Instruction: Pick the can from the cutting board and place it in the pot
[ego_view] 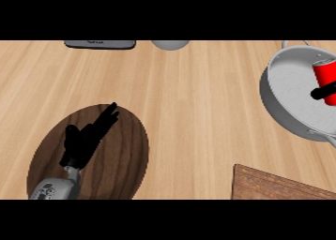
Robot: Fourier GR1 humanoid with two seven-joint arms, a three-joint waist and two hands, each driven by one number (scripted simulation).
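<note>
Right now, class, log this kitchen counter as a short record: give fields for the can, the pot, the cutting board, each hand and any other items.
can: red cylindrical can, over the pot's inside, held by the right hand
pot: grey round metal pot, far right of the counter
cutting board: dark oval wooden board, nothing resting on it
left hand: open, fingers straight, above the board
right hand: fingers curled round the can
other: brown wooden block, grey flat item, grey round item
</note>
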